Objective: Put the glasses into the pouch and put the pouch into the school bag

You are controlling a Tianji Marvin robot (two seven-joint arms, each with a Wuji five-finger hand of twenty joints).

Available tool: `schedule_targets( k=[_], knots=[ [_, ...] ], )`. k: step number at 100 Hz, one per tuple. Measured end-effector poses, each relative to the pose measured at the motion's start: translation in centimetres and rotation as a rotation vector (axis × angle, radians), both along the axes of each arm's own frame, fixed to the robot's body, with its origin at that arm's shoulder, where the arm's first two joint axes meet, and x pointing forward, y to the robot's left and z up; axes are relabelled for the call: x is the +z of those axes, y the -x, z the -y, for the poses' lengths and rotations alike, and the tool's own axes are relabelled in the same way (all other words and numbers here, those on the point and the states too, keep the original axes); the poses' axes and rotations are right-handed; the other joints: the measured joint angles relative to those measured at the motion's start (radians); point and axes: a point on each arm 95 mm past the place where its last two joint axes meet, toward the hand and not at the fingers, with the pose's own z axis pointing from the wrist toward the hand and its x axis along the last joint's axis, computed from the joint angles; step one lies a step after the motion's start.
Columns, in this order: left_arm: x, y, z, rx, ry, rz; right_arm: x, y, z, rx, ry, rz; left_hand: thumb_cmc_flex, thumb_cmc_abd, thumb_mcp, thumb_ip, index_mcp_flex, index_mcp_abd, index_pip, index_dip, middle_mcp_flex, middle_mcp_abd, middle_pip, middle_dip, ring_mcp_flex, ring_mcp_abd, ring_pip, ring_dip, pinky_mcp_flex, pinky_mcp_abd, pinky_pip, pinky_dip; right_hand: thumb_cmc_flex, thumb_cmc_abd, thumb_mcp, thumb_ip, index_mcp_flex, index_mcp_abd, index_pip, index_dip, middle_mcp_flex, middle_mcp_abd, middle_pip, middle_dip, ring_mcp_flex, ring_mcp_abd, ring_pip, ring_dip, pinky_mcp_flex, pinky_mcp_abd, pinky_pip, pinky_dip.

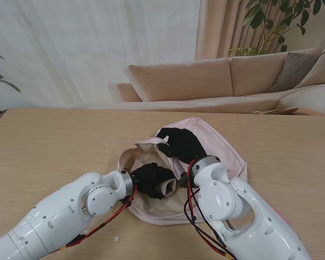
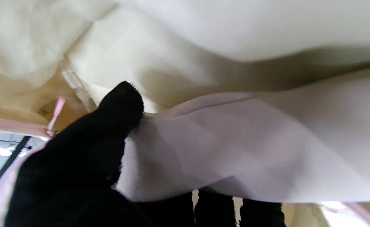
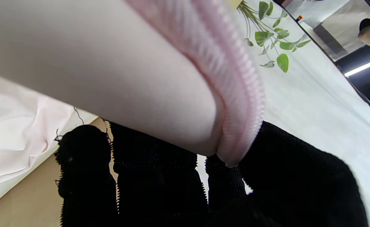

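Your right hand (image 1: 180, 143) grips the pink school bag's (image 1: 227, 149) zipper rim, holding it open mid-table; your left hand (image 1: 151, 180), inside, is letting go of the pale pouch (image 2: 251, 148).

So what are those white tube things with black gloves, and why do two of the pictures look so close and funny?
The white tubes are a robot's two arms, and the black gloves cover its hands. The wide picture comes from a camera above the robot's shoulders, looking down at a wooden table. On it lies a pink school bag, open, with cream lining inside. The other two pictures come from small cameras on the wrists, so everything looks huge and upside down. The left hand reaches into the bag and is letting go of a pale cloth pouch. The right hand grips the bag's zipper edge, holding it open. I can't see any glasses; they may be inside the pouch.
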Motion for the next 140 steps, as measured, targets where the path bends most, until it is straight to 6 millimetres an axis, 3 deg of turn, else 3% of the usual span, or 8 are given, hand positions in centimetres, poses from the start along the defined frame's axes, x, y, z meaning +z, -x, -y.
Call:
schedule_targets(
  k=[8,39,52,60,68,95,116,140],
  knots=[
    [-0.1,-0.2,0.1,0.041,-0.028,-0.056,-0.1,0.0,0.0,0.002,0.002,-0.003,-0.002,0.0,0.0,0.0,0.0,-0.002,-0.082,-0.071,-0.029,0.005,-0.053,-0.033,-0.039,0.002,-0.074,-0.05,-0.03,-0.003,-0.084,-0.026,0.0,0.0,0.0,0.0,0.0,0.0,0.0,0.0,0.0,0.0,0.0,0.0,0.0,0.0,0.0,0.0,0.0,0.0,0.0,0.0],
    [0.5,-0.4,0.5,0.045,-0.036,-0.065,-0.3,-0.1,0.1,0.002,0.007,-0.01,-0.201,0.015,-0.002,0.002,0.003,-0.015,-0.407,-0.325,-0.14,0.005,-0.209,-0.13,-0.167,0.008,-0.269,-0.136,-0.119,-0.003,-0.428,-0.075,0.0,0.0,0.0,0.0,0.0,0.0,0.0,0.0,0.0,0.0,0.0,0.0,0.0,0.0,0.0,0.0,0.002,0.0,0.0,0.0],
    [1.4,-0.1,0.1,0.053,-0.026,-0.05,-0.3,-0.2,0.3,-0.004,0.006,-0.011,-0.281,0.016,-0.014,0.002,0.02,-0.04,-0.501,-0.365,-0.164,0.003,-0.314,-0.178,-0.191,0.008,-0.331,-0.155,-0.126,0.006,-0.563,-0.075,0.0,0.0,0.0,0.0,0.0,0.0,0.0,0.0,0.0,0.0,0.0,0.0,0.005,0.002,0.0,0.0,0.01,0.0,0.001,0.0],
    [1.8,0.1,-0.2,0.056,-0.023,-0.04,-0.3,-0.2,0.4,-0.009,0.003,-0.013,-0.391,0.018,-0.021,0.002,0.02,-0.049,-0.52,-0.362,-0.171,0.003,-0.336,-0.179,-0.203,0.009,-0.362,-0.169,-0.121,0.014,-0.624,-0.075,0.0,0.0,0.0,0.0,0.0,0.0,0.0,0.0,0.0,0.0,0.0,0.0,0.005,0.002,0.0,0.0,0.011,0.0,0.01,0.0],
    [2.2,0.3,-0.6,0.07,-0.006,-0.039,-0.3,-0.2,0.5,-0.014,-0.003,-0.018,-0.423,0.023,-0.017,0.002,0.02,-0.05,-0.52,-0.361,-0.179,0.002,-0.34,-0.179,-0.215,0.009,-0.374,-0.174,-0.122,0.014,-0.645,-0.075,0.0,0.0,0.0,0.0,0.0,0.0,0.0,0.0,0.0,0.0,0.0,0.0,0.005,0.002,0.0,0.0,0.011,0.0,0.01,0.0],
    [4.2,1.4,-2.6,0.09,0.015,0.019,-0.4,-0.4,1.0,-0.035,-0.017,-0.03,-0.356,0.163,-0.131,0.003,0.021,-0.05,-0.415,-0.297,-0.149,0.001,-0.242,-0.14,-0.196,0.009,-0.359,-0.15,-0.084,0.014,-0.643,-0.019,0.0,0.0,0.0,0.0,0.0,0.0,0.0,0.0,0.0,0.002,0.0,0.0,0.006,0.002,0.0,0.0,0.011,0.0,0.011,0.0],
    [6.2,2.0,-5.3,0.112,0.039,0.061,-0.4,-0.5,1.2,-0.048,-0.025,-0.032,-0.32,0.18,-0.164,0.014,0.062,-0.061,-0.332,-0.266,-0.098,0.002,-0.199,-0.113,-0.174,0.009,-0.302,-0.114,-0.054,0.014,-0.618,0.035,0.0,0.0,0.0,0.0,0.0,0.0,0.0,-0.01,0.0,0.002,0.0,0.0,0.006,0.002,0.0,0.0,0.013,0.01,0.011,0.0],
    [7.6,2.1,-9.0,0.198,0.047,0.123,-1.1,-0.8,0.6,-0.031,-0.024,-0.05,-0.307,0.18,-0.184,0.022,0.062,-0.061,-0.274,-0.223,-0.098,0.003,-0.199,-0.112,-0.174,0.01,-0.284,-0.109,-0.052,0.014,-0.618,0.05,0.0,-0.012,0.002,0.0,0.015,0.0,-0.001,-0.027,0.0,0.004,0.0,0.0,0.008,0.002,0.0,0.0,0.024,0.011,0.011,0.0]
  ],
)
